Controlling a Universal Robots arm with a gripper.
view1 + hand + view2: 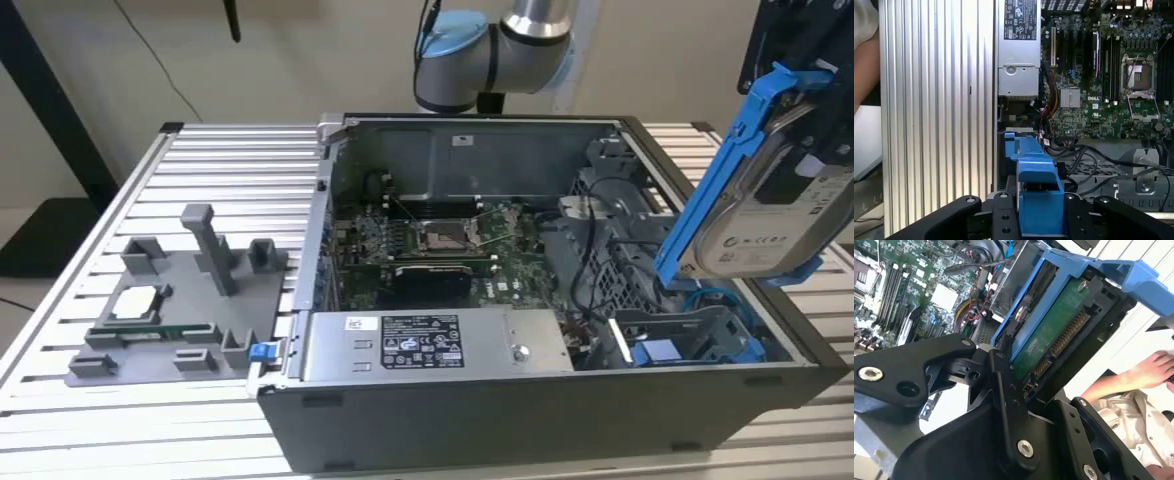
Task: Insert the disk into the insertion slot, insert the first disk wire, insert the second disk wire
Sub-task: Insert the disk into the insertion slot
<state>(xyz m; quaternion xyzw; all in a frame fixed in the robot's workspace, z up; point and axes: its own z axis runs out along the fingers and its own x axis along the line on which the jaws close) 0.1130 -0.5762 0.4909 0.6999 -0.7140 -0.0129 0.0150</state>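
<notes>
The disk is silver metal framed in blue plastic.

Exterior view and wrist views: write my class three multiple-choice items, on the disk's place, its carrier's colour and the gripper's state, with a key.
1. Where is the disk in the exterior view?
A. Held tilted in the air above the exterior view's right end of the computer case
B. Lying on the grey parts tray
C. Flat on the power supply

2. What colour is the disk's carrier?
A. Red
B. Yellow
C. Blue

3. What is the state of the gripper?
A. Open
B. Shut on the disk
C. Shut on a cable

Key: 1 A, it hangs clear above the case; 2 C, a bright blue frame surrounds the drive; 3 B, black fingers press both sides of the carrier in the first wrist view.
</notes>
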